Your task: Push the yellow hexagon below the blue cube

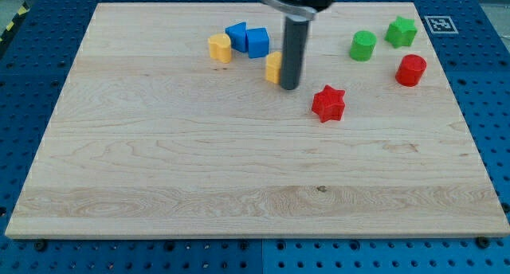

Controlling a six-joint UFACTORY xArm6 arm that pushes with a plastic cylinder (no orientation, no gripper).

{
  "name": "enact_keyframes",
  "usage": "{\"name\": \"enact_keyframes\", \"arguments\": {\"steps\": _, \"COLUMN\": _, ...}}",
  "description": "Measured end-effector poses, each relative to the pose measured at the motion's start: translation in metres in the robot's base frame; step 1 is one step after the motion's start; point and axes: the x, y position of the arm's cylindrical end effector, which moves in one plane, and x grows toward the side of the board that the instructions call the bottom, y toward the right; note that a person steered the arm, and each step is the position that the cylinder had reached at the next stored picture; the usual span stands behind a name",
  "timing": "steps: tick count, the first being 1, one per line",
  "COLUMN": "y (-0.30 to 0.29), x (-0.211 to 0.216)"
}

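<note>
Nearest the camera is the bare lower stretch of the wooden board (239, 194), the largest thing in view, lying on a blue perforated table (32, 83). I take the blue cube (257, 42) as my landmark.

My rod (292, 51) comes down from the view's top, just to the right of the blue cube, and my tip (290, 88) rests on the board below and to the right of that cube. I have no jaws to open or close; my tip simply presses against the right side of the yellow hexagon (273, 68), which is partly hidden behind the rod. That hexagon sits just below and slightly right of the blue cube, close to it though I cannot tell whether they touch.

A second blue block (236, 35), its shape unclear, touches the cube's left side. Left of that is a yellow block (220, 48) with a rounded top. A red star (327, 103) lies below and well to the right of the cube. Far to the cube's right stand a green cylinder (363, 45), a green star (402, 32) and a red cylinder (411, 70).
</note>
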Motion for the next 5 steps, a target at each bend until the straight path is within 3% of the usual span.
{"name": "enact_keyframes", "arguments": {"steps": 1, "y": -0.044, "x": -0.006}}
{"name": "enact_keyframes", "arguments": {"steps": 2, "y": -0.049, "x": -0.008}}
{"name": "enact_keyframes", "arguments": {"steps": 4, "y": 0.009, "x": 0.006}}
{"name": "enact_keyframes", "arguments": {"steps": 5, "y": 0.011, "x": -0.016}}
